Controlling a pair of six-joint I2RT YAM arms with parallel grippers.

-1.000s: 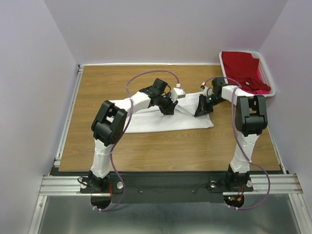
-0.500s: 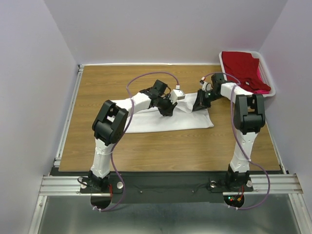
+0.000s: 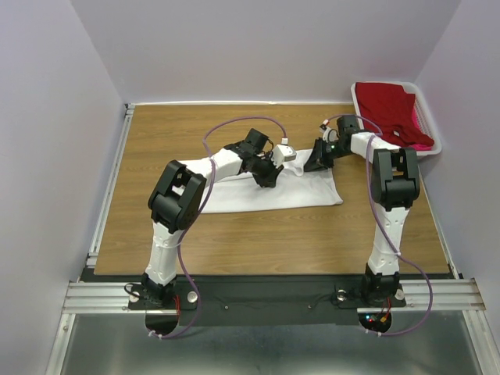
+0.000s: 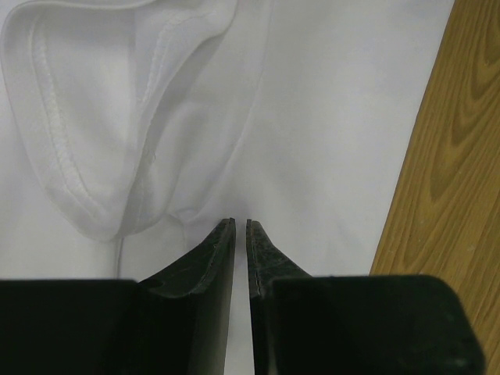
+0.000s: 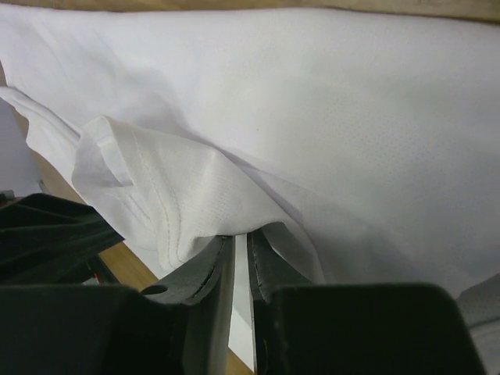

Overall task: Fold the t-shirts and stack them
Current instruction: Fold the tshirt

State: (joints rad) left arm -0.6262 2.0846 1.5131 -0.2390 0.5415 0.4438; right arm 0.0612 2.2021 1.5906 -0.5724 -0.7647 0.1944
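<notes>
Top view: over the last second your right gripper (image 3: 315, 162) has carried its edge of the white shirt (image 3: 258, 197) toward the upper frame. The raised fold has flattened, so I judge this fold nearly laid. Your left gripper (image 3: 266, 176) has held at frame centre. Both sets of jaws are closed to a slit, only the right pinching shirt cloth. The white shirt lies mid-frame on the table (image 3: 156, 141), a soft cotton band with stitched hems. The red shirt (image 3: 387, 105) sits crumpled in the basket (image 3: 434, 141), upper right.
</notes>
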